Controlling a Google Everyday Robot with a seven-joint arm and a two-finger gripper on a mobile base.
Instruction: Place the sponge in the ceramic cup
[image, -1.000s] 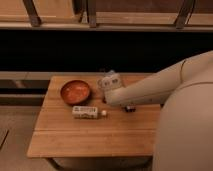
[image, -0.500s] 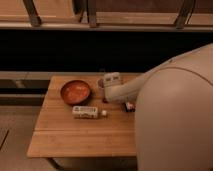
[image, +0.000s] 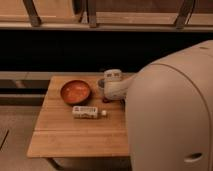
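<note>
One white bottle lying on table, label unreadable; gripper beside orange bowl, grip state unclear.

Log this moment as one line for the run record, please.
end effector: at far edge of wooden table, right of orange-red bowl | white bottle: lying mid-table | sponge: not discernible

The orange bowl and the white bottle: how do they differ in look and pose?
The bowl is orange-red, round and upright, open side up; the bottle is white, labelled and lies on its side. The bowl is wider; the bottle slimmer. Both rest on the wooden table, with the claw at the table's far side beside the bowl.
</note>
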